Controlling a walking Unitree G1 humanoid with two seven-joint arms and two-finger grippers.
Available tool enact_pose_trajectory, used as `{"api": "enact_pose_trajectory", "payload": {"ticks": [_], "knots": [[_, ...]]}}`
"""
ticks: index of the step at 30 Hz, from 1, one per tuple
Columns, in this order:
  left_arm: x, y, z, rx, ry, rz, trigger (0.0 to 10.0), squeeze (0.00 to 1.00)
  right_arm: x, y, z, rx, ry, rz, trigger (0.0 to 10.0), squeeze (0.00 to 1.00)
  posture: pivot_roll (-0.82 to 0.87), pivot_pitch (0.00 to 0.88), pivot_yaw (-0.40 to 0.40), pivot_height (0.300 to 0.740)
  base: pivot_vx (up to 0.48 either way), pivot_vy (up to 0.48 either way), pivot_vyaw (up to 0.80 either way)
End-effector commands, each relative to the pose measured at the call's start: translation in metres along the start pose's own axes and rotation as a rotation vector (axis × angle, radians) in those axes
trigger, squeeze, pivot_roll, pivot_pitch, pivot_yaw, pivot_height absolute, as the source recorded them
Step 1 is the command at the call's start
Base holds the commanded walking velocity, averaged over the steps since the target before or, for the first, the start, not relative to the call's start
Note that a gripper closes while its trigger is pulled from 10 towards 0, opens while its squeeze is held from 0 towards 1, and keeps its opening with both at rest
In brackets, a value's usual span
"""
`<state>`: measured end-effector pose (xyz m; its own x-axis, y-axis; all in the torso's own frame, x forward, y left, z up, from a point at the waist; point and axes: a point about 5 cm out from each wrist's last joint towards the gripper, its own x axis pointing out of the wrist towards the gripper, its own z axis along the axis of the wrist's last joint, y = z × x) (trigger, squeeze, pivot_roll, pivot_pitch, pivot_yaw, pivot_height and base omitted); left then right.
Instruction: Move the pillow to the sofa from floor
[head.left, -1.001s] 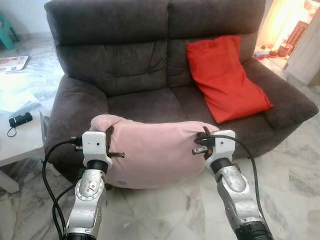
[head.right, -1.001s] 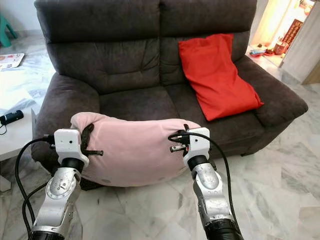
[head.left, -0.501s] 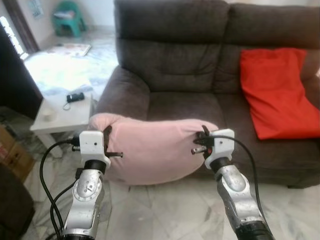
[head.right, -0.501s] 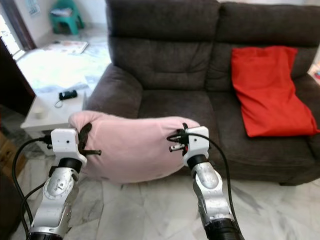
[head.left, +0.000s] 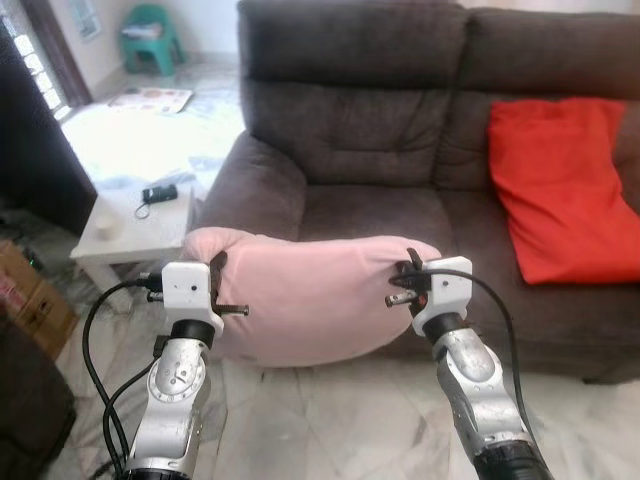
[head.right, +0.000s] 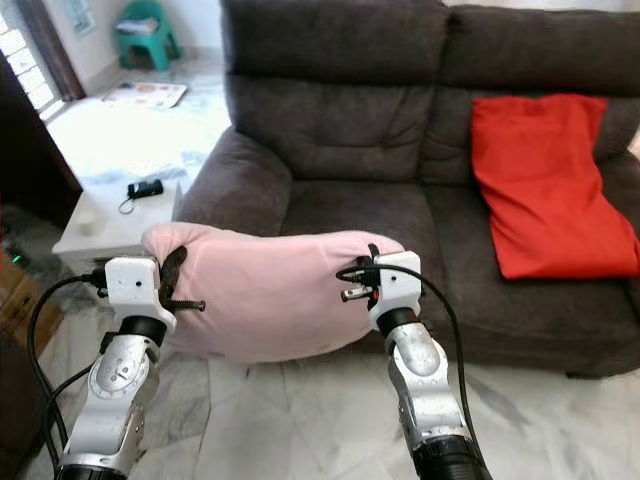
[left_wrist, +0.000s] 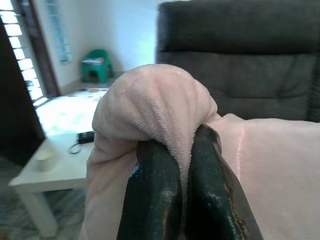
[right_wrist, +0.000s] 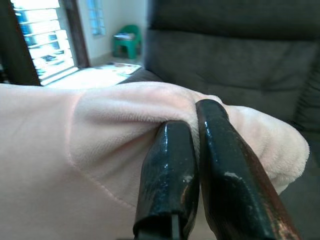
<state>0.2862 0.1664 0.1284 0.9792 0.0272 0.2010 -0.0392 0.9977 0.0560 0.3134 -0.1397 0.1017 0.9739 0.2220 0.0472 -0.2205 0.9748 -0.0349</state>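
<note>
pink pillow (head.left: 310, 300), dark-grey sofa (head.left: 380, 130), red cushion (head.left: 555, 180)

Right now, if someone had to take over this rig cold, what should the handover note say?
Left gripper: shut on one end of the pink pillow.
Right gripper: shut on the pillow's other end.
The pillow hangs between both arms, off the floor, in front of the dark sofa, level with its left seat edge.
A red cushion already lies on the sofa's right seat; the left seat is bare. A white side table stands to the left of the sofa.
Done: pillow lifted and carried up to the sofa.
Left: reach over the left seat, lower the pillow onto it, open both grippers, pull back.
</note>
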Motion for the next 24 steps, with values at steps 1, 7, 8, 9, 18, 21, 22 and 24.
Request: {"api": "enact_pose_trajectory", "payload": {"ticks": [1,7,8,9,18,21,22,24], "knots": [[0.005,0.006,0.016,0.000,-0.073,0.027,10.0,0.00,0.007,-0.001,0.026,0.000,-0.117,-0.015,10.0,0.00,0.10,0.001,-0.030,0.734,0.274,0.000,0.00],[0.005,0.005,0.017,0.000,-0.077,0.023,10.0,0.00,0.009,-0.003,0.030,0.001,-0.135,-0.026,10.0,0.00,0.09,0.000,-0.030,0.734,0.273,0.000,0.00],[0.005,0.005,0.017,0.000,-0.076,0.022,10.0,0.00,0.009,-0.003,0.031,0.000,-0.136,-0.026,10.0,0.00,0.09,0.000,-0.030,0.734,0.274,0.000,0.00],[0.005,0.005,0.017,0.000,-0.077,0.022,10.0,0.00,0.009,-0.003,0.032,0.001,-0.137,-0.026,10.0,0.00,0.09,0.000,-0.030,0.734,0.274,0.000,0.00],[0.006,0.004,0.021,0.006,-0.087,0.003,10.0,0.00,0.011,-0.001,0.035,0.003,-0.144,-0.024,10.0,0.00,0.09,0.000,-0.031,0.734,0.276,0.000,0.00],[0.007,0.005,0.023,0.010,-0.094,0.005,10.0,0.00,0.012,0.000,0.036,-0.001,-0.146,-0.017,10.0,0.00,0.09,0.000,-0.032,0.734,0.274,0.000,0.00],[0.008,0.005,0.024,0.011,-0.098,0.006,10.0,0.00,0.012,0.001,0.036,-0.007,-0.146,-0.012,10.0,0.00,0.09,0.000,-0.033,0.734,0.274,0.000,0.00],[0.008,0.006,0.025,0.012,-0.102,0.008,10.0,0.00,0.011,0.001,0.036,-0.014,-0.148,-0.010,10.0,0.00,0.09,0.000,-0.032,0.734,0.274,0.000,0.00]]}}
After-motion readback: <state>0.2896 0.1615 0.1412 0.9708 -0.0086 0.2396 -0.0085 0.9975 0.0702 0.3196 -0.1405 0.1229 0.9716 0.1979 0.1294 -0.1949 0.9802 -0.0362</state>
